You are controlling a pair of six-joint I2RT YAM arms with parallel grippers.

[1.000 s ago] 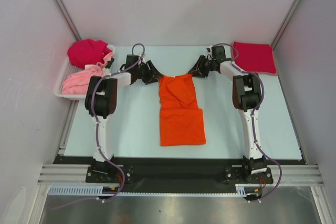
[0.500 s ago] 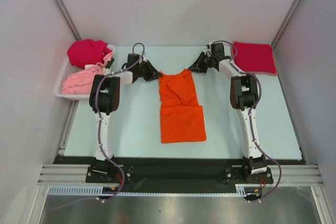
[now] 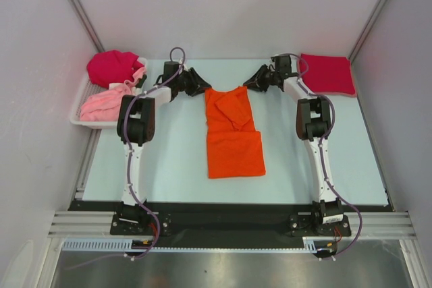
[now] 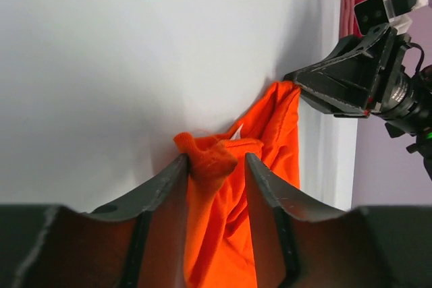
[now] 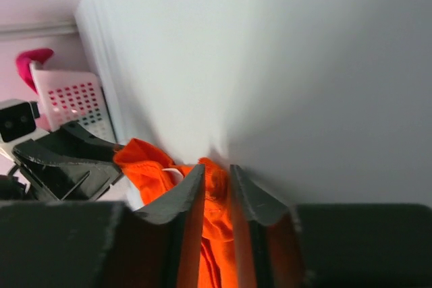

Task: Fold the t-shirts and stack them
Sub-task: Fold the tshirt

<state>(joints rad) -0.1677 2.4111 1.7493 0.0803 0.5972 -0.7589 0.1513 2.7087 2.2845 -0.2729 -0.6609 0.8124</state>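
Observation:
An orange t-shirt (image 3: 233, 139) lies lengthwise at the table's middle, its near part folded over. My left gripper (image 3: 200, 88) is at the shirt's far left corner. In the left wrist view its jaws (image 4: 216, 160) stand apart, with a bunched corner of orange cloth (image 4: 212, 156) between them, against one finger. My right gripper (image 3: 250, 85) is at the far right corner. In the right wrist view it (image 5: 216, 170) is shut on a fold of the orange cloth (image 5: 145, 160). A folded red t-shirt (image 3: 327, 73) lies at the far right.
A white basket (image 3: 77, 118) at the far left holds a pink garment (image 3: 104, 102) and a crimson one (image 3: 111, 65). The cell's walls close in the table at the back and sides. Each wrist view shows the other gripper across the shirt's collar edge.
Both grippers have moved toward the back wall and drawn the shirt's far edge with them. The upper part still lies rumpled on the table. The left jaws stand apart.

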